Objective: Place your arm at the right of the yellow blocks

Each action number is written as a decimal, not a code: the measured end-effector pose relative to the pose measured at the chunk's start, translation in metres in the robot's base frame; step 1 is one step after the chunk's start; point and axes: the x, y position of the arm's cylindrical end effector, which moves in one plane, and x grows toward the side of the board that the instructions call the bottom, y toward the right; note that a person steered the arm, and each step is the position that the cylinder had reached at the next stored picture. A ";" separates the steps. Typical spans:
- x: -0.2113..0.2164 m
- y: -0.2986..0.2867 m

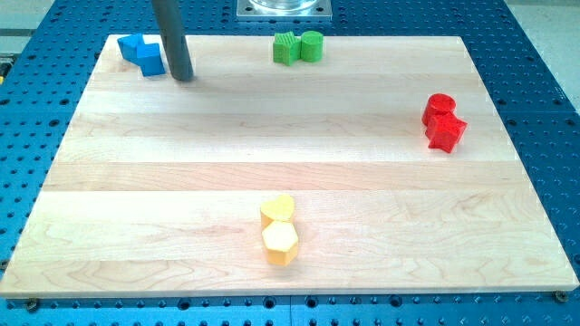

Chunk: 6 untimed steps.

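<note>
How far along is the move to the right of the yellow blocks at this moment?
Nothing looks done yet. My tip sits at the view's top left, just right of the blue blocks. The yellow blocks lie near the view's bottom centre, untouched. The whole trip to their right side is left.

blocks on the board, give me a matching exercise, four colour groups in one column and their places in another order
Column one:
1. blue blocks
2. green blocks
3. red blocks
4. yellow blocks

Column two:
a. near the view's bottom, around the middle
b. the view's top left corner, just left of my tip
c. the view's right side
d. the view's top edge, near the middle

Pairs: 1-b, 2-d, 3-c, 4-a
</note>
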 end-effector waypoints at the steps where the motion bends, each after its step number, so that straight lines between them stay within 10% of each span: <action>1: 0.022 0.041; 3: 0.086 0.050; 6: 0.297 0.214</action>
